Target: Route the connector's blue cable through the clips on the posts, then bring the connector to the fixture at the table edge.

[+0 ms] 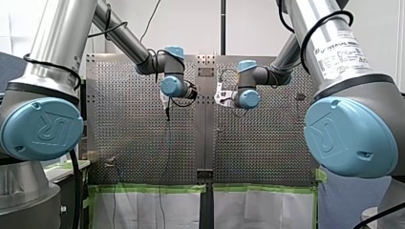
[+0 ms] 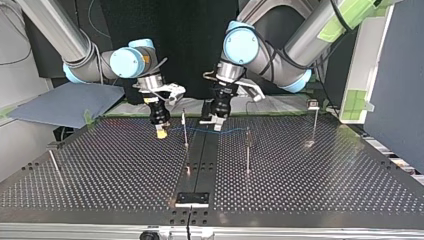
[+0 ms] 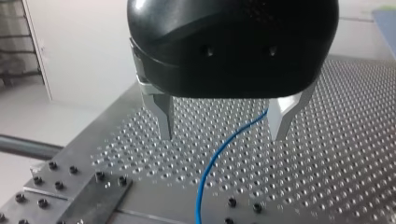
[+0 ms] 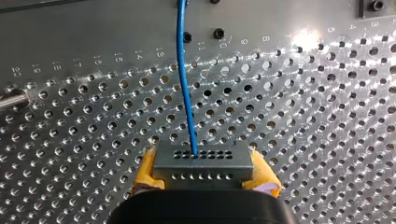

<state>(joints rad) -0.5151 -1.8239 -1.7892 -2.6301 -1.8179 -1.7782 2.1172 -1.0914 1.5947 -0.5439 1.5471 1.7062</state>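
Fixture (image 2: 192, 199) is seen at the top view's near table edge, well apart from the connector (image 4: 203, 161). Further back, the blue cable (image 2: 230, 132) is strung between the posts (image 2: 248, 150); whether it is properly seated on them cannot be told. Connector is clamped between the right gripper's (image 4: 205, 173) yellow pads (image 4: 147, 172), cable exiting ahead. Left gripper (image 3: 223, 133) is wide open, cable passing between its metal fingers (image 3: 163, 116), ungripped. Risk: if the connector is pulled before the cable is pinched, the cable is likely dragged off a post or snagged.
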